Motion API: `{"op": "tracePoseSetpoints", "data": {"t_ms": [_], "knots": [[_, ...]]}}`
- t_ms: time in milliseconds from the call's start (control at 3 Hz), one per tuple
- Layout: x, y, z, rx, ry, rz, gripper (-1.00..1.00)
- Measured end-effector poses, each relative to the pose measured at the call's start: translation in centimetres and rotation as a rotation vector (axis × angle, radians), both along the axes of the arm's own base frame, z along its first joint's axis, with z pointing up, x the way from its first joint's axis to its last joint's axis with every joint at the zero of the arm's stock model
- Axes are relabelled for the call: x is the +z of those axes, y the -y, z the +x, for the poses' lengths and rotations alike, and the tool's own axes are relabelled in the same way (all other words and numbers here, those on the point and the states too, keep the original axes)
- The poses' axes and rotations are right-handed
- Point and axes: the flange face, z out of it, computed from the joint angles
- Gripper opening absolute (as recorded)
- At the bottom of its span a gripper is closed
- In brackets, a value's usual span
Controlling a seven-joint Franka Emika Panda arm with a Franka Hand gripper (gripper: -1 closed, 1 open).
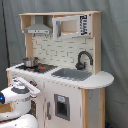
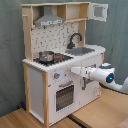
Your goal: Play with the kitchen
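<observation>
While my arm reaches across in front of the kitchen point(image 2: 60, 60), my gripper point(image 2: 74, 71) sits at cabinet-front height, just below the counter edge and close to the row of red-centred knobs point(image 2: 56, 76). In the second exterior view my white arm comes in from the second exterior view's right, and its narrow end points toward the panel between the stove side and the sink side, above the oven door point(image 2: 64, 96). Whether the tip actually touches the panel I cannot tell, and I cannot tell how my fingers stand either.

In the first exterior view my arm's white housing point(image 1: 17, 92) fills the lower corner at the first exterior view's left, in front of the kitchen's lower cabinet, and the gripper end itself is visible by the cabinet front.

The kitchen point(image 1: 60, 65) stands upright on a wooden surface point(image 2: 20, 119) against a grey curtain point(image 2: 10, 50). On its counter the small pot point(image 2: 46, 55) rests on the black stove point(image 2: 55, 58), and beside it lies the grey sink point(image 2: 84, 50) with the black faucet point(image 2: 75, 39) arching over it. Above the stove hangs the grey hood point(image 2: 49, 20), with open shelves and a small white-framed door next to it. All of these lie above my gripper; the oven door lies below it.
</observation>
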Motion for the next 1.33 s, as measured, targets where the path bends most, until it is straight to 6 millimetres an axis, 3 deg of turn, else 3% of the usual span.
{"op": "tracePoseSetpoints", "data": {"t_ms": [1333], "knots": [[-0.09,-0.11,-0.05,0.02,0.023,-0.447,-1.0]]}}
